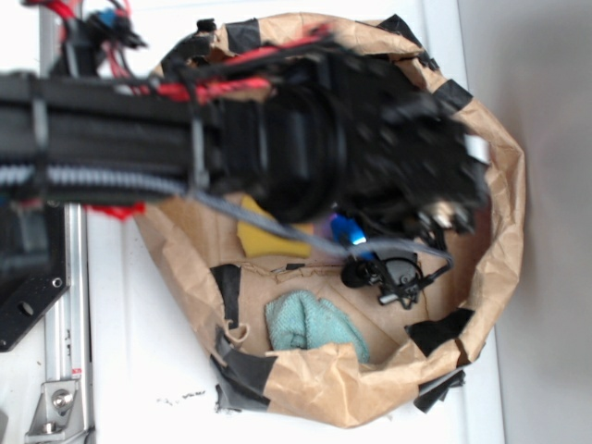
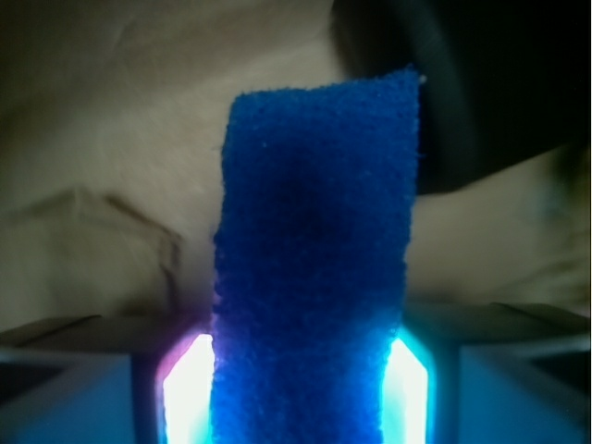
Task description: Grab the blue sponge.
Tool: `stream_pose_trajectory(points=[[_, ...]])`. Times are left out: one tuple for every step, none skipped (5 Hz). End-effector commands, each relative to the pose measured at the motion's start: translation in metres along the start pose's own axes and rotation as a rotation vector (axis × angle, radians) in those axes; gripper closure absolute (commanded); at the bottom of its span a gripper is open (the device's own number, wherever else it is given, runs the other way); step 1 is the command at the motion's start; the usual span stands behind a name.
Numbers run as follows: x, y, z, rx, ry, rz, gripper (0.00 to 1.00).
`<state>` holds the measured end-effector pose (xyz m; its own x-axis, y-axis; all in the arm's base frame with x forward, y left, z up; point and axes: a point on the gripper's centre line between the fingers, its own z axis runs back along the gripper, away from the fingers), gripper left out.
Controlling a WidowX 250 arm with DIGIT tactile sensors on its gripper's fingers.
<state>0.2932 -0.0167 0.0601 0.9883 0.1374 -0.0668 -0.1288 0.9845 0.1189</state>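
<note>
Blue sponge [image 2: 314, 268] | pinched between jaws, both pads [image 2: 190, 393] touching | brown paper behind

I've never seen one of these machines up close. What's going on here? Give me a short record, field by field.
setting: a brown paper bag with black tape on its rim, seen from above
machine: a black robot arm reaching into the bag
gripper: shut on the blue sponge, which sits between its glowing fingers
other items in the bag: a yellow sponge, a pale teal cloth, a small black object
task state: sponge looks grabbed
</note>
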Motion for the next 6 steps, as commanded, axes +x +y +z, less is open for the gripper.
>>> stream_pose_trajectory(points=[[-0.052,0.024,0.109,0.036,-0.187,-0.122,1.00],[-0.055,0.026,0.117,0.017,-0.181,-0.141,1.00],[-0.050,0.031,0.112,0.010,-0.148,-0.118,1.00],[-0.046,0.039,0.111,0.020,-0.137,-0.104,1.00],[-0.041,0.041,0.108,0.021,-0.127,-0.097,1.00],[-0.041,0.040,0.109,0.026,-0.126,-0.108,1.00]])
